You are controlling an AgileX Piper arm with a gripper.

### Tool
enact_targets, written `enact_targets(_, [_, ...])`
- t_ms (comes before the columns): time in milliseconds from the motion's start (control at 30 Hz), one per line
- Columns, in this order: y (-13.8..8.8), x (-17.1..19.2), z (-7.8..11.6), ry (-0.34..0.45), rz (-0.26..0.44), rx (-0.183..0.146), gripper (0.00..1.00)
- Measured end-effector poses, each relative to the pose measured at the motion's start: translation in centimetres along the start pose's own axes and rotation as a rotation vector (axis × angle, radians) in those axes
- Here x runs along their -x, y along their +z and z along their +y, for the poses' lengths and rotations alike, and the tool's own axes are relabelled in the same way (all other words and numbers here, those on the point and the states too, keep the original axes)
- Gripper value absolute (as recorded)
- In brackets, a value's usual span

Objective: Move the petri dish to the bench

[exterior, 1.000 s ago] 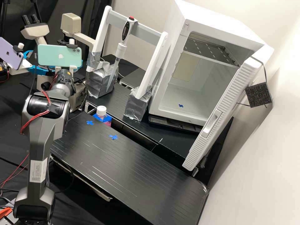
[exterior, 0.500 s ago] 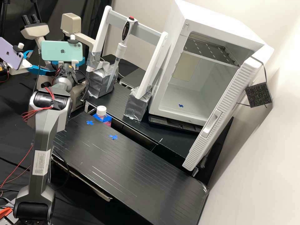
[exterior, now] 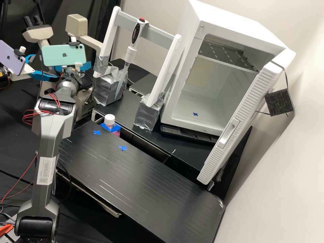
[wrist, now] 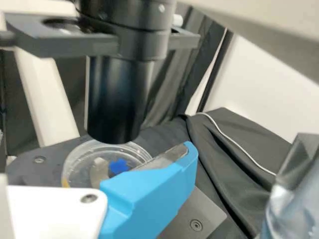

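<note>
Petri dish [wrist: 83,168] lies flat on the dark stage [wrist: 40,158] of the microscope [exterior: 76,25], at the far left of the scene. Round and clear, it has no long axis and points no particular way; its broad face is level, and a blue mark [wrist: 118,166] shows through it. A black cylinder [wrist: 118,99] hangs upright over its rim.

The gripper [exterior: 86,66] is at the microscope, beneath a mint-green phone [exterior: 64,55]. How far apart its jaws stand I cannot tell. Its blue part crosses in front of the dish in the wrist view, but whether the jaws touch it is unclear.

Nearer, on the black counter [exterior: 135,182], are two blue crosses, with a white-capped bottle [exterior: 109,120] by its far edge. Right of the microscope stands a pipette [exterior: 131,54]; farther right, a white cabinet [exterior: 236,22] has its door open.
</note>
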Motion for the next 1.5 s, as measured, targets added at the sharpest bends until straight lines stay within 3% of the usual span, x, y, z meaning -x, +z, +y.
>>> enact_targets(367, [0.4, -1.8, -0.6, -0.001, -0.028, 0.001, 1.00])
enact_targets(633, [0.8, -2.9, -1.0, 0.004, -0.040, -0.058, 1.00])
enact_targets(1000, [1.4, -3.1, -1.8, -0.013, -0.055, -0.060, 1.00])
enact_targets(1333, [2.9, -2.9, -2.9, -0.027, -0.045, -0.146, 1.00])
enact_targets(1500, [3.0, -2.7, -3.1, -0.031, -0.035, -0.154, 1.00])
